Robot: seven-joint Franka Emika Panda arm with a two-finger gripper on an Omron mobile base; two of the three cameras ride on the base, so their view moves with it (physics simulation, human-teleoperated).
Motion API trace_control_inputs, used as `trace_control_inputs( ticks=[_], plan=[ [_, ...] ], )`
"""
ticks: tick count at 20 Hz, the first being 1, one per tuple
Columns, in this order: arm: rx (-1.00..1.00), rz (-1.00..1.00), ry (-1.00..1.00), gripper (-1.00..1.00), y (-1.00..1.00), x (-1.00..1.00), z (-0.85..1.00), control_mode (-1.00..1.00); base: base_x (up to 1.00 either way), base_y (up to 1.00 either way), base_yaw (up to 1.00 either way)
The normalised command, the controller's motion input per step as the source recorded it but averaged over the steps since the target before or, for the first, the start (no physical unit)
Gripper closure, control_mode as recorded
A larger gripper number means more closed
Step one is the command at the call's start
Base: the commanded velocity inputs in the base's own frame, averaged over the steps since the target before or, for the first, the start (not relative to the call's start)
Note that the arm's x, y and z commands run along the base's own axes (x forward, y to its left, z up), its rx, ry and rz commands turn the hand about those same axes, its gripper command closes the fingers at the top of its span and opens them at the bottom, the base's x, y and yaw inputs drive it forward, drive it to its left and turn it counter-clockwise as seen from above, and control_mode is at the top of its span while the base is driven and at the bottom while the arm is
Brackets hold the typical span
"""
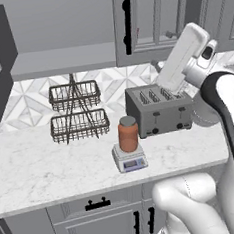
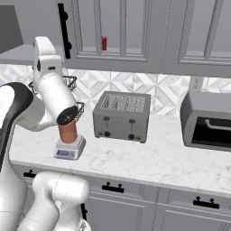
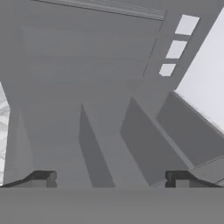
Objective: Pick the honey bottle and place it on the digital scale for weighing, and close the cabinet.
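While honey bottle (image 1: 128,134) stands on digital scale (image 1: 130,159), gripper (image 3: 111,178), jaws apart and empty, faces cabinet (image 1: 155,20) up ahead.

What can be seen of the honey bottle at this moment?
The honey bottle is a wide, cylindrical jar with orange-brown contents and a grey lid. It stands upright on the flat plate of the small digital scale, which sits on the marble counter just in front of the toaster, to its left. Nothing grips it. In the right base view the arm's dark joint covers its top, so its lower body alone shows there.
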Motion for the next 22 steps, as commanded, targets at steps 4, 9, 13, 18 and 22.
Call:
trace_control_inputs(
  ticks=[4,9,13,18,22],
  plan=[
    [-0.04,0.00,-0.01,-1.00,1.00,-0.25,-0.04,-1.00,0.00,0.00,0.00],
    [-0.03,0.00,0.00,-1.00,0.91,-0.07,-0.06,-1.00,0.00,0.00,0.00],
    [0.00,0.02,-0.02,-1.00,0.96,-0.12,-0.24,-1.00,0.00,0.00,0.00],
    [0.00,0.06,0.00,-1.00,0.70,-0.33,-0.01,-1.00,0.00,0.00,0.00],
    [0.00,0.08,0.00,-1.00,0.62,-0.16,0.00,-1.00,0.00,0.00,0.00]
  ],
)
